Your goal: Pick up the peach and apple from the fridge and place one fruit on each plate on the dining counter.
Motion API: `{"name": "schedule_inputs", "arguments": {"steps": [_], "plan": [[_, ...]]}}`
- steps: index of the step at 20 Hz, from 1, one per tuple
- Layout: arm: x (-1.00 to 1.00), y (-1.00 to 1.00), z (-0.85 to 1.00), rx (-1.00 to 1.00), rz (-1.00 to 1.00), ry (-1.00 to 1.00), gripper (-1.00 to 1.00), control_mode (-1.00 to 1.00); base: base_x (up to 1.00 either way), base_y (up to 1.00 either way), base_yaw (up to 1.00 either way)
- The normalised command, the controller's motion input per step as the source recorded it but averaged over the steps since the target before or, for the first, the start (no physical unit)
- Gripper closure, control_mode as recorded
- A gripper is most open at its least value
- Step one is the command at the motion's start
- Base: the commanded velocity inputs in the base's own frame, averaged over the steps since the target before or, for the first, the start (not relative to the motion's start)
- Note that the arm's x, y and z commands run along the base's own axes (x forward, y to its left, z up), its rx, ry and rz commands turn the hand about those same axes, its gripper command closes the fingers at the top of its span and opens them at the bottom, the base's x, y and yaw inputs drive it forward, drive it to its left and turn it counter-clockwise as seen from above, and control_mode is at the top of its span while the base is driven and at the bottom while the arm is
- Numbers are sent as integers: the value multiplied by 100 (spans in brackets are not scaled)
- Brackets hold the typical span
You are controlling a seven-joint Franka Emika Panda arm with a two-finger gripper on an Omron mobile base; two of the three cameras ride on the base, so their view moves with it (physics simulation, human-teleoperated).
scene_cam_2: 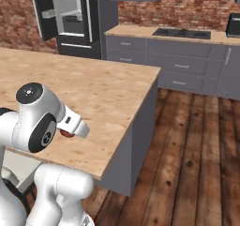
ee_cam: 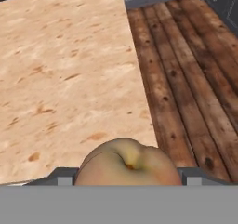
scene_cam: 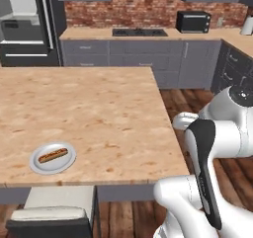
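Your gripper is clamped on the peach, its pale yellowish blush and dimple facing the hand camera, held above the near right corner of the dining counter. On the counter's near left side you have a plate already carrying a hot dog. The fridge stands open beyond the counter.

Your arm is glossy white, built of fat rounded segments with smooth shells. A long black strip with faint pale lettering runs down one link. At the wrist joint you have dark grey round caps, one with a small white mark at its centre, and grey seams between the shells
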Motion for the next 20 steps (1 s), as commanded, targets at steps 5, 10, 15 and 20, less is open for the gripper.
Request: {"name": "schedule_inputs", "arguments": {"steps": [5, 10, 15, 20], "plan": [[0, 0, 0, 0, 0, 0, 100, 100, -38, 41, -37], [-1, 35, 0, 0, -16, -5, 100, -100, -11, 20, -13], [-1, 71, 0, 0, -12, -9, 100, -100, 0, 0, 0], [-9, 51, -12, 4, 8, -1, 100, -100, 0, 0, 0]]}}
